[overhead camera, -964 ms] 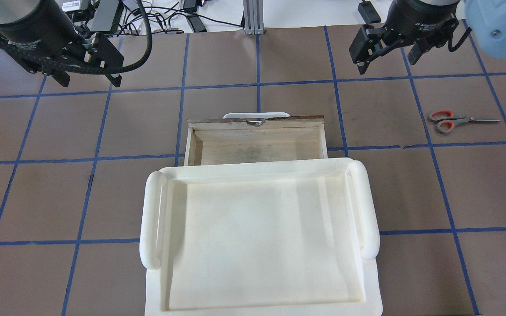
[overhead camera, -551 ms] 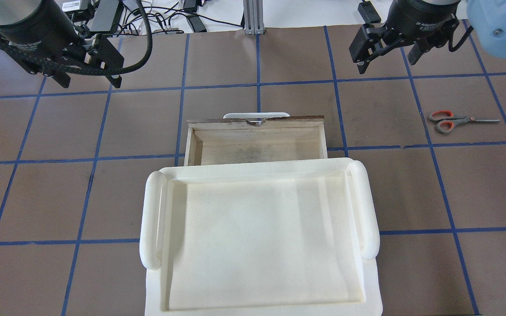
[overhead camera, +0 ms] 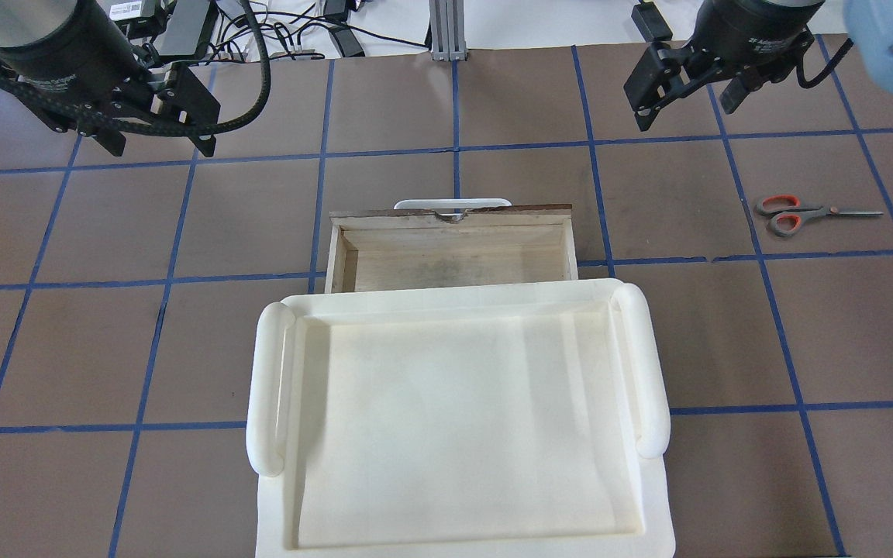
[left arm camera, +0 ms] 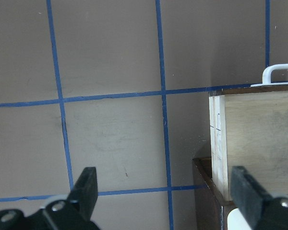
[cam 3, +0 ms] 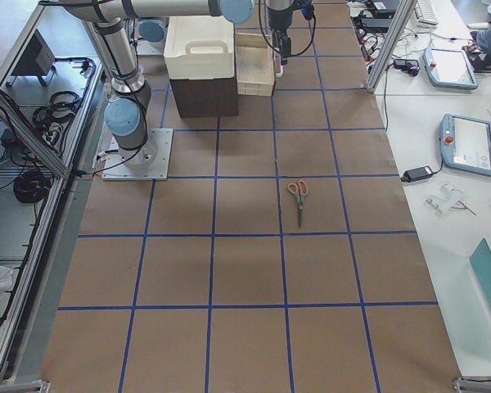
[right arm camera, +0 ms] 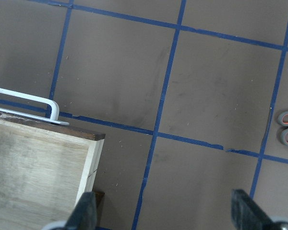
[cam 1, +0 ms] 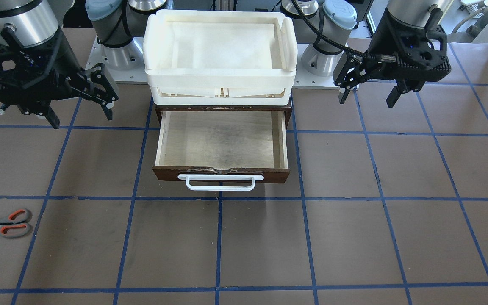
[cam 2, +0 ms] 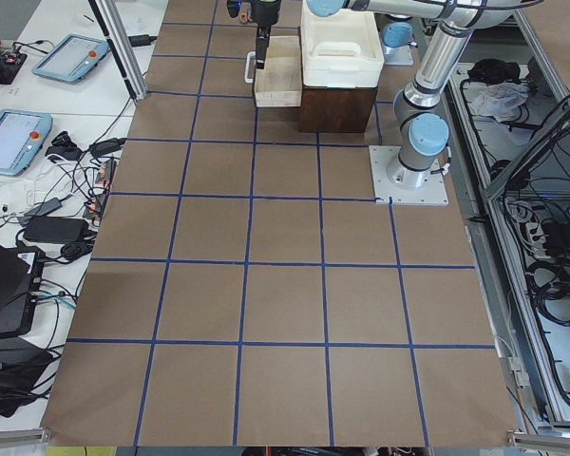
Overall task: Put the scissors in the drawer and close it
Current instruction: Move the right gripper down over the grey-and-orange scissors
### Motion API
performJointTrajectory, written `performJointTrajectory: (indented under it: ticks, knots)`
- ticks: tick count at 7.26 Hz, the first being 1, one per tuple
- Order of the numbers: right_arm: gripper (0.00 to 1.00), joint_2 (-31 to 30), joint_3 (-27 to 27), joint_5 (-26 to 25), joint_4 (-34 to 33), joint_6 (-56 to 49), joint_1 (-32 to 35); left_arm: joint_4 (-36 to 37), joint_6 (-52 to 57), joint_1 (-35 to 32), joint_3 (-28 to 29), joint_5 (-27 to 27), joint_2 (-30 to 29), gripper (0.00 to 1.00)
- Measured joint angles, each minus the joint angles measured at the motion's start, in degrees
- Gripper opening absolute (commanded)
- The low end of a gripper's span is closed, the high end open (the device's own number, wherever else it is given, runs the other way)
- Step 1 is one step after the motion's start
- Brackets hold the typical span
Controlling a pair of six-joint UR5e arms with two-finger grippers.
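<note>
The scissors point(overhead camera: 807, 211) are laid flat on the table point(overhead camera: 493, 101), well apart from the open drawer point(cam 1: 220, 140), on the robot's right. Their long axis is set across the table, with the blade tips pointed away from the drawer and the grey handles turned toward it. The right tool point(overhead camera: 687, 105) and the left tool point(overhead camera: 160, 143) are both spread wide, and nothing is held in either. Because the scissors lie so thin and flat, the table could be scraped or the blades pivoted in a poor grasp. If they were left resting across the drawer's rim, closing would likely be jammed.
</note>
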Motion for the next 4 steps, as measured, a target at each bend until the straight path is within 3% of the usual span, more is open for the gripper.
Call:
performJointTrajectory:
  ticks: [4]
  knots:
    - [1.0, 2.0, 5.5, 3.8, -1.6, -36.9, -17.0, 0.0, 0.0, 0.0, -0.2, 0.0, -0.1, 1.0]
